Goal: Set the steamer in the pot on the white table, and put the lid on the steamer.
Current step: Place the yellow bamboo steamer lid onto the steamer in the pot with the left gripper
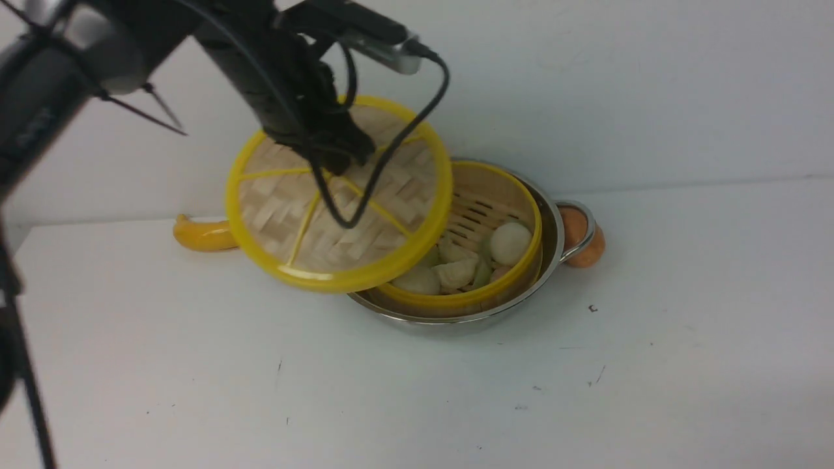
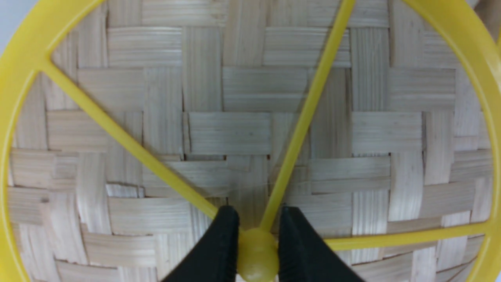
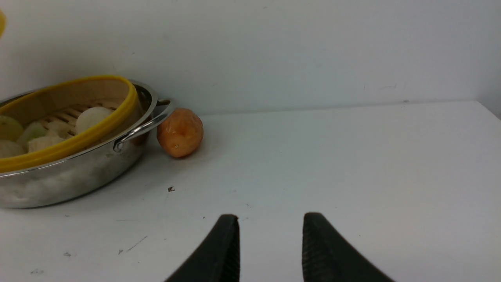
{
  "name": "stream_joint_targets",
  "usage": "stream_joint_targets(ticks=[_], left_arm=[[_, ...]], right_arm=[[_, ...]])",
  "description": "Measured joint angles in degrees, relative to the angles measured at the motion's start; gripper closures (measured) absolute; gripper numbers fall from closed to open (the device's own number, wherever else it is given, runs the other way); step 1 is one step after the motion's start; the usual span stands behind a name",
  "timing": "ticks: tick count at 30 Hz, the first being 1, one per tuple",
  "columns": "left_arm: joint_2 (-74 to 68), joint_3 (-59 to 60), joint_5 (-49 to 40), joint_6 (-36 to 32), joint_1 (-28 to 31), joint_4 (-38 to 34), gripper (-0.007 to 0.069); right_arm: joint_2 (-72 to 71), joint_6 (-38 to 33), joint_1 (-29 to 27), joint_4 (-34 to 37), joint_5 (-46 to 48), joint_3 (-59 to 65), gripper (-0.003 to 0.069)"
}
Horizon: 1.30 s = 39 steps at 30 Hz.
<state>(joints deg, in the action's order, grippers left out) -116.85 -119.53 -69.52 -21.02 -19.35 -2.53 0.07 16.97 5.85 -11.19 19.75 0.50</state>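
The steamer point(image 1: 485, 225), a bamboo basket with yellow rims and buns inside, sits in the steel pot point(image 1: 550, 251) on the white table point(image 1: 651, 365). The woven lid point(image 1: 339, 202) hangs tilted in the air, overlapping the steamer's left side in the front view. My left gripper point(image 1: 339, 153) is shut on the lid's central yellow knob point(image 2: 257, 254), and the lid point(image 2: 250, 129) fills the left wrist view. My right gripper point(image 3: 270, 223) stands open low over bare table, to the right of the pot point(image 3: 78, 176) and steamer point(image 3: 70, 113). It does not show in the front view.
An orange-brown round fruit point(image 1: 589, 251) lies against the pot's right handle, also seen as a fruit point(image 3: 180, 133) from the right wrist. A yellow banana-like thing point(image 1: 202, 234) lies at the back left, partly behind the lid. A white wall rises behind the table.
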Motion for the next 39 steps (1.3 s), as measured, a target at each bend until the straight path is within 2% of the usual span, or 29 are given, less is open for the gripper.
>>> stream_joint_targets(ticks=[4, 8, 15, 39], left_arm=[[-8.78, -10.28, 0.00, -0.92, -3.69, 0.35, 0.0505], [-14.01, -14.82, 0.00, -1.54, -6.13, 2.53, 0.0505], [-18.36, -15.65, -0.14, -1.82, -6.81, 4.28, 0.0505], [-18.69, -15.98, -0.25, -2.42, -6.98, 4.24, 0.0505]], right_arm=[[0.00, 0.00, 0.00, 0.00, 0.00, 0.00, 0.0416], [0.00, 0.00, 0.00, 0.00, 0.00, 0.00, 0.0416], [0.00, 0.00, 0.00, 0.00, 0.00, 0.00, 0.0416], [0.00, 0.00, 0.00, 0.04, 0.00, 0.00, 0.0416]])
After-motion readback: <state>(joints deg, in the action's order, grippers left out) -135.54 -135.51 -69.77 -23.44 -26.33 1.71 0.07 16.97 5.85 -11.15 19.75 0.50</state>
